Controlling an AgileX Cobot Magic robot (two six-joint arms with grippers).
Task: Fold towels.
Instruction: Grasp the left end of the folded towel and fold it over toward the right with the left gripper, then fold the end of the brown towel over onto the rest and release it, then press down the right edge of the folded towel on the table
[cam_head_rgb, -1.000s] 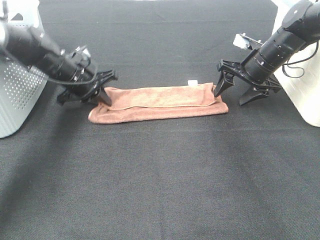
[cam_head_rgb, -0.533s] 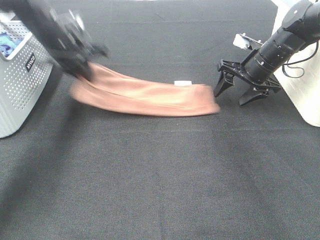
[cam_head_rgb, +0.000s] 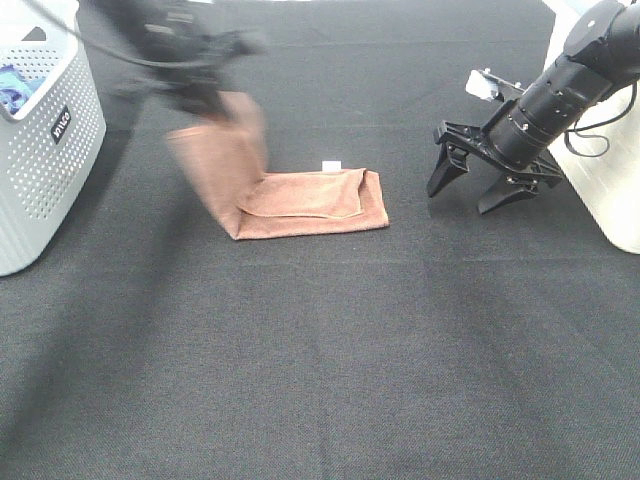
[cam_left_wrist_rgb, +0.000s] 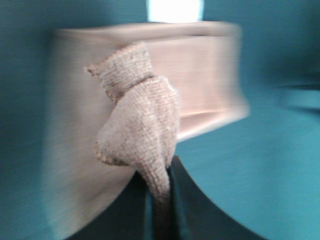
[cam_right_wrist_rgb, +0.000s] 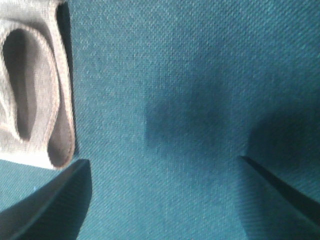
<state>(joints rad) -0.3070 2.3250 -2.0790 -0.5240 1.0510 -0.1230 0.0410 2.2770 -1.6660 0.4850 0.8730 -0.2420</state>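
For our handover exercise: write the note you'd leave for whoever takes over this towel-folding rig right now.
Left claw: shut on one end of the terracotta towel, holding it raised above the table.
Right claw: open, empty, beside the towel's right edge, not touching.
Done: towel folded into a layered strip; its right part lies flat.
Left: probably lay the raised end over the flat part and release.

Left gripper (cam_head_rgb: 208, 98) smeared by motion blur above the towel (cam_head_rgb: 320, 200), the towel's lifted end blurred too, its white tag (cam_head_rgb: 330, 165) too small to read, perforated basket (cam_head_rgb: 50, 170) left of the towel cropped by the frame edge, right gripper (cam_right_wrist_rgb: 164, 160) with fingers cropped in its wrist view.
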